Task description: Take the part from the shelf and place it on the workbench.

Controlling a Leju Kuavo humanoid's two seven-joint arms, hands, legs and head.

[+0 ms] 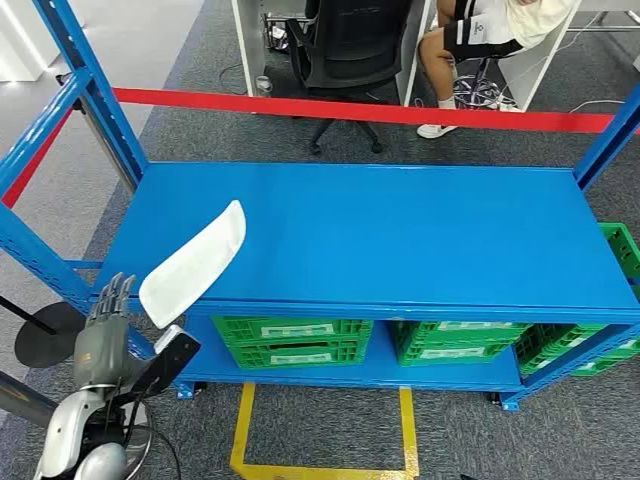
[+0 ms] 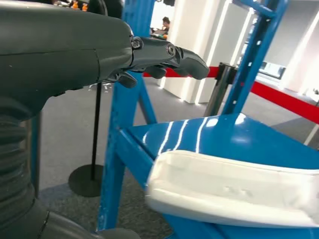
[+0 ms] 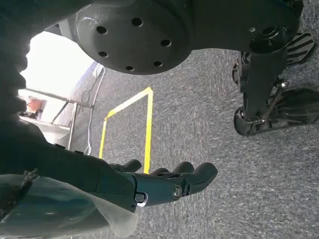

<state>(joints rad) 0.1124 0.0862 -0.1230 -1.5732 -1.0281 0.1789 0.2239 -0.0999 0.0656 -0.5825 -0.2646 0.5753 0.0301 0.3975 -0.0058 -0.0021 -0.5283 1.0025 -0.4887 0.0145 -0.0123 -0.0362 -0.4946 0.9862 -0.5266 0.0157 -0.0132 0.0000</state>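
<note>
the part [image 1: 195, 265], a long white curved plastic piece, lies at the left front corner of the blue shelf [image 1: 392, 235], its near end jutting past the front edge; the left wrist view shows it [image 2: 233, 186] resting on the glossy blue top, which reflects bright streaks of light; the left robot hand [image 1: 106, 325] hangs just beside the part's overhanging end, fingers straight and apart, grasping nothing, not touching the part as far as the head view shows; the right robot hand [image 3: 165, 184] hangs low over grey carpet, fingers stretched out and released, nothing in it; under the top board sit green crates [image 1: 290, 340] on the lower shelf; the shelf's uprights are blue perforated steel; a red barrier tape [image 1: 362, 108] runs behind the shelf; beyond it stands a black office chair [image 1: 351, 50] and a seated person [image 1: 483, 40] in dark shorts and a white shoe; yellow floor tape [image 1: 324, 440] marks a rectangle on the grey carpet in front of the shelf; a black round stand base [image 1: 45, 335] rests on the floor at the left.
</note>
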